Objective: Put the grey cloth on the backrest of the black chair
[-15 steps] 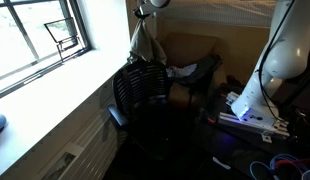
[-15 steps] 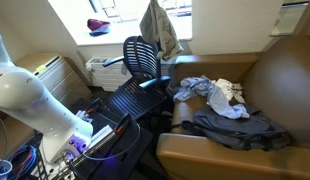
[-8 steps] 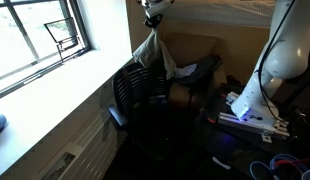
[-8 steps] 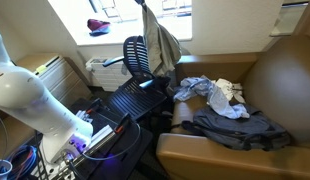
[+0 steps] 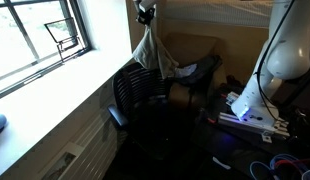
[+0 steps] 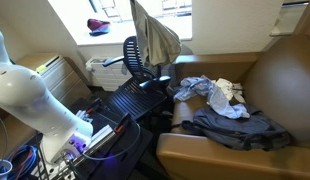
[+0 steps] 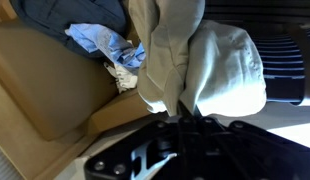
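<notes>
The grey cloth [image 5: 152, 50] hangs from my gripper [image 5: 145, 14], which is shut on its top edge, high above the black chair's backrest [image 5: 141, 88]. In an exterior view the cloth [image 6: 155, 38] drapes over and just behind the mesh backrest [image 6: 136, 57]. The gripper itself is cut off by the top edge there. In the wrist view the cloth [image 7: 185, 55] hangs from the dark fingers [image 7: 187, 122], with the black chair [image 7: 285, 60] at the right.
A brown sofa [image 6: 285, 80] holds a pile of clothes [image 6: 220, 105]: light blue, white and dark grey pieces. A window sill [image 5: 55, 85] runs beside the chair. The robot base [image 5: 257, 95] and cables [image 6: 70, 145] stand nearby.
The gripper has carried the cloth towards the chair's backrest. The cloth now hangs over the backrest top, spread wider.
</notes>
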Tool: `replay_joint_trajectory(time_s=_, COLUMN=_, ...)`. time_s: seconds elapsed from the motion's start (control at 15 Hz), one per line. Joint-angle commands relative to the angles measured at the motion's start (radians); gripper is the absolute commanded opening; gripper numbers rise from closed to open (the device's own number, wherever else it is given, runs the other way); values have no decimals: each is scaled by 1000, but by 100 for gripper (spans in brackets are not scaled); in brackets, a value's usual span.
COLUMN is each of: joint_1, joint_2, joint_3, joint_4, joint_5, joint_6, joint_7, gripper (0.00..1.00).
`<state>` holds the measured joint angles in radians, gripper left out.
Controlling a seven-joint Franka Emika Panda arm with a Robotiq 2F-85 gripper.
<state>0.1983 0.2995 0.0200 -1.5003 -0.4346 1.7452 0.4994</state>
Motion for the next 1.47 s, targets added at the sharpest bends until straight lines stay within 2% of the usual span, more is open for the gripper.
replay_joint_trajectory(time_s=0.0, joint_1=3, joint_2=-2, joint_3=3, joint_4=9, joint_5=2, joint_6=-4, joint_7=-7, gripper=1)
replay_joint_trajectory(time_s=0.33, joint_1=-3, joint_2=14, joint_3=1, joint_4=9, joint_5=22, joint_6=-18, joint_7=-11, gripper=0)
replay_joint_trajectory(time_s=0.47, joint_1=-6, joint_2=57, joint_3=10, joint_4=38, joint_5=120, joint_6=-125, joint_7=-3, gripper=0)
replay_joint_trajectory(time_s=0.73, joint_1=10, joint_2=136, joint_3=0, joint_4=58, joint_5=211, joint_6=-243, joint_7=150, gripper=0)
replay_joint_trajectory(time_s=0.93, joint_1=-3, joint_2=157, joint_3=-13, joint_4=23, joint_5=264, joint_6=-55, joint_7=285, gripper=0)
replay_joint_trajectory(time_s=1.4, joint_1=-14, joint_2=169, joint_3=-30, joint_4=13, joint_5=378, joint_6=253, joint_7=494, gripper=0)
